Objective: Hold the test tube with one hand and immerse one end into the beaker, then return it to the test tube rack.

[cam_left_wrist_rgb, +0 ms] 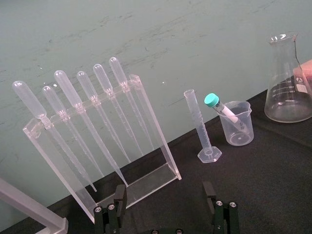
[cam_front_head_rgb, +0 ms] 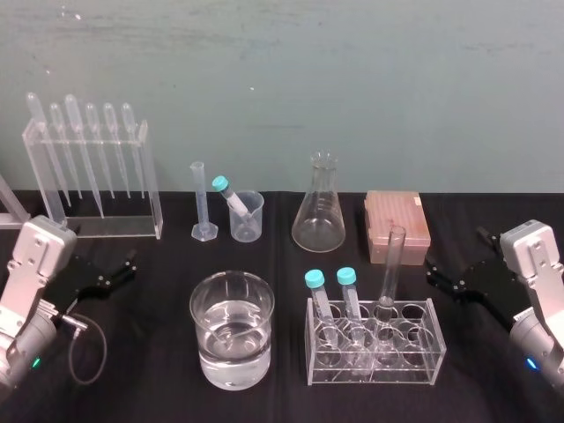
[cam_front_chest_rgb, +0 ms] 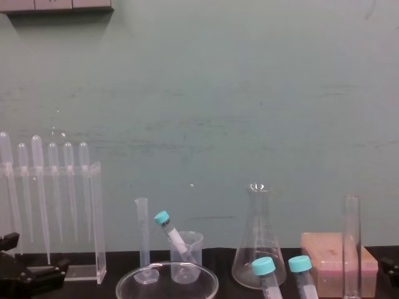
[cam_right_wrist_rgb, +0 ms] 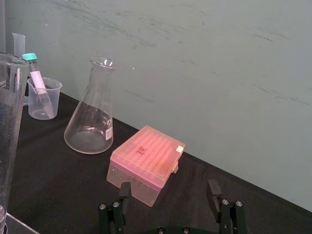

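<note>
We saw a pale green wall behind the worktop, matt and marked with faint scuffs and scratches. The worktop was black and met the wall in a straight line. Light fell soft and even across both. High on the wall, in the chest view, ran a row of pale panels. A grey metal bar slanted at the worktop's left end.

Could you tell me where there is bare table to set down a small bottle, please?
Bare cloth lies between the pipette rack, the left hand and the water-filled vessel, and right of the test tube rack, near the right hand. It is crowded behind that rack, by the conical flask and the pink tip box.
</note>
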